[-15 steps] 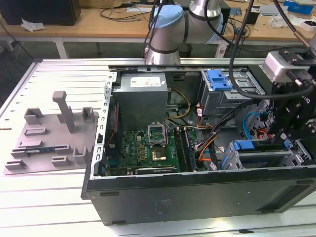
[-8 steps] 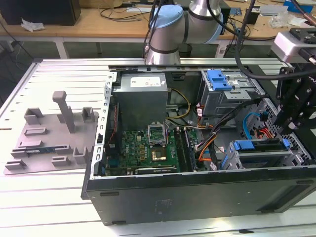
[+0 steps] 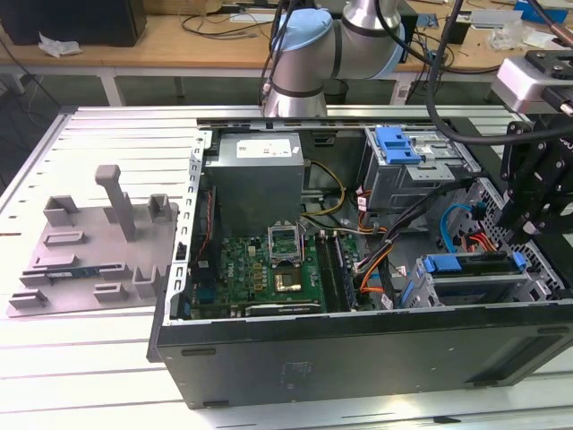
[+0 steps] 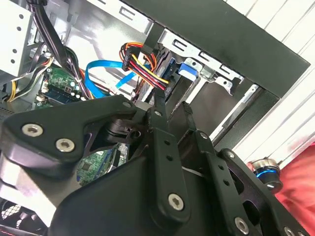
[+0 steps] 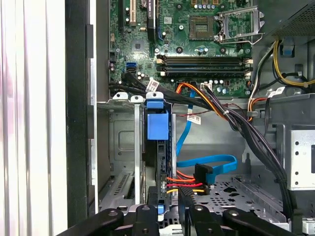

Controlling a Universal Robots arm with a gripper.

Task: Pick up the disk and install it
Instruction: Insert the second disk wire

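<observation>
Robotics lab, opened computer case (image 3: 358, 349) on slatted metal table (image 3: 107, 134), cluttered wooden workbench (image 3: 179, 36) behind

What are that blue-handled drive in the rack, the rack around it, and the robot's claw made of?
The disk: its blue carrier looks like glossy moulded plastic; the body is seen edge-on, likely metal. The rack: dull grey stamped sheet metal, with folded tabs. The gripper: matte black links, metal or hard plastic, bolted together.

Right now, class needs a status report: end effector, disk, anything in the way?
End effector low over the drive cage, grip state unclear. Disk on edge in its cage slot, blue carrier tab showing. Blue data cable and red-yellow power wires close beside it.
</observation>
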